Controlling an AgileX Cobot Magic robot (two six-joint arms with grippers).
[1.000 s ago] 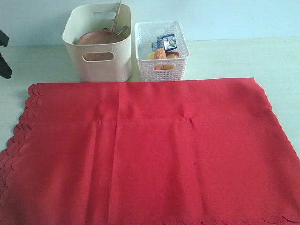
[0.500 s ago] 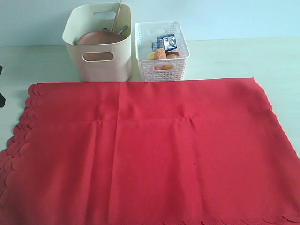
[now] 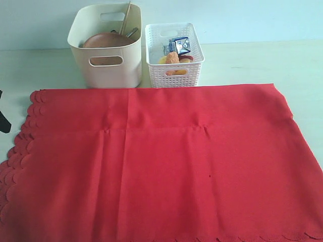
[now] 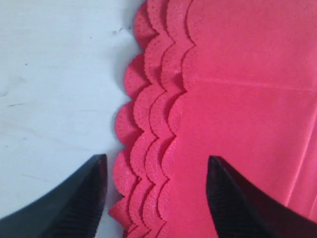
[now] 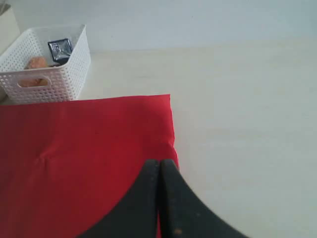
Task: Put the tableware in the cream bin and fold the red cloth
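The red cloth (image 3: 161, 161) lies flat and folded across the table, its scalloped edges stacked in several layers on the left. My left gripper (image 4: 157, 157) is open, one finger over bare table and the other over the cloth (image 4: 247, 124), straddling those scalloped layers. Only a dark tip of it (image 3: 3, 121) shows at the exterior view's left edge. My right gripper (image 5: 159, 161) is shut with nothing seen between its fingers, above the cloth's (image 5: 74, 158) right edge. The cream bin (image 3: 108, 70) holds the brown plate (image 3: 106, 40), chopsticks (image 3: 126, 15) and a steel piece (image 3: 132, 33).
A white lattice basket (image 3: 174, 70) with food items and a blue-and-white carton (image 3: 180, 45) stands right of the cream bin, just behind the cloth. Bare table (image 3: 262, 60) lies to the basket's right and along the cloth's left side (image 4: 54, 74).
The left gripper has slid along the table's left edge toward the cloth's scalloped side. The cloth, bins and right gripper have not moved.
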